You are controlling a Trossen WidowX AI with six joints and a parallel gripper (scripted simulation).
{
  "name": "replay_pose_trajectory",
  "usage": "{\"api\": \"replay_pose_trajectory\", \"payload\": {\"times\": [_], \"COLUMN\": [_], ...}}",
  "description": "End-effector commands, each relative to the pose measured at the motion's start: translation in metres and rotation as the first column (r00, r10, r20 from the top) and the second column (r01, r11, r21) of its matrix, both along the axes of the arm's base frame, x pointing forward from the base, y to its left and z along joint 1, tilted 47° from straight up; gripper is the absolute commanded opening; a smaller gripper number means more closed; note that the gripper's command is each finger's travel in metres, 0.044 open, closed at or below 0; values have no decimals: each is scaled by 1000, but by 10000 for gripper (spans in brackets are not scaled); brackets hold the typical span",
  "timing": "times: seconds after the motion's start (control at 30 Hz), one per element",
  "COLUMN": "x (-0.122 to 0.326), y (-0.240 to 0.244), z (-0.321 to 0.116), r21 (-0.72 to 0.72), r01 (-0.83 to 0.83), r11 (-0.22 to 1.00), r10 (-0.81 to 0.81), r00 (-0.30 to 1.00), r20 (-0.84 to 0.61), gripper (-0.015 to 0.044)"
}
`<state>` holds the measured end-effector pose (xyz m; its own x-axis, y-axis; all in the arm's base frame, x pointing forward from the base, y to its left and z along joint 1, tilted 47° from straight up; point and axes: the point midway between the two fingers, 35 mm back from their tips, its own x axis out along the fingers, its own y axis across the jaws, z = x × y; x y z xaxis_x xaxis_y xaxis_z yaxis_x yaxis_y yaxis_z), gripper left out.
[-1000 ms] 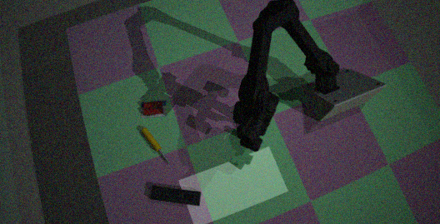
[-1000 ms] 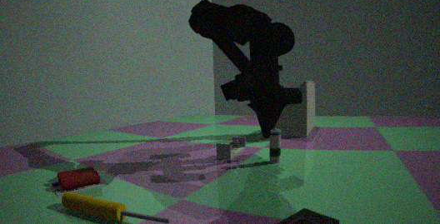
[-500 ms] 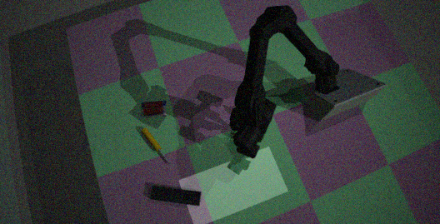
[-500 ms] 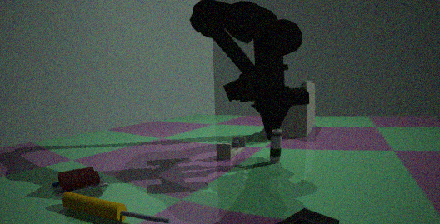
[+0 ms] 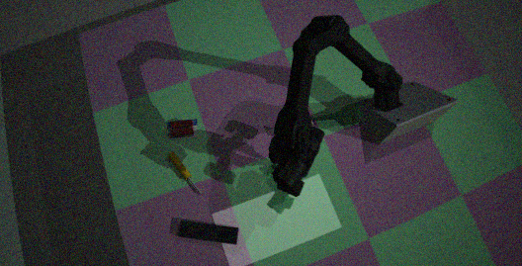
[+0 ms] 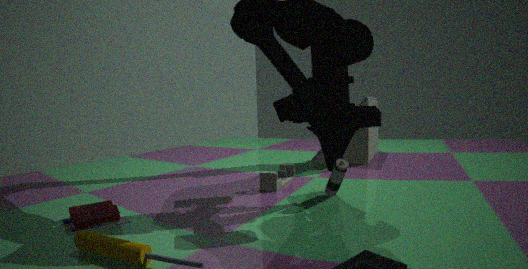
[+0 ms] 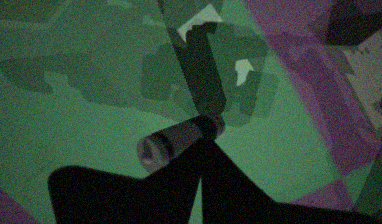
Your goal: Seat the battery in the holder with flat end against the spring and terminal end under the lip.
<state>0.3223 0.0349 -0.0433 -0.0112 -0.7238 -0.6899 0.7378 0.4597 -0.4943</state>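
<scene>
Battery (image 6: 338,177) (image 7: 179,139) leaning, outside holder, at my fingertips, well in from tabletop's left edge, top view. My pincer (image 5: 292,188) (image 6: 330,168) (image 7: 204,146) clenched, nothing gripped. I'd judge: nudge side gently until battery lies flat, then lift, open, straddle its middle. Wrist points down, elbow high. Beyond, holder (image 6: 268,182) (image 7: 368,82): later, spring end first, no forcing. Farther, screwdriver (image 5: 180,165) (image 6: 112,247), nearer that left edge.

Screwdriver handle (image 5: 179,164) (image 6: 111,247) looked like smooth yellow plastic, shaft bare metal tbh; robot arm (image 5: 300,80) (image 6: 330,71) pretty matt black.
</scene>
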Motion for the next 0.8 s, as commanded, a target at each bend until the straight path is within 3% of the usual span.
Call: {"api": "replay_pose_trajectory", "payload": {"times": [0.0,0.2,0.77], "x": [5,10,12], "y": [3,7,65], "z": [-5,-10,45], "r21": [1,1,5], "r01": [3,3,3], "r11": [1000,1000,1000], "r10": [-3,-3,-3], "r00": [1000,1000,1000], "r20": [-1,-1,-2], "gripper": [0,0,0]}}
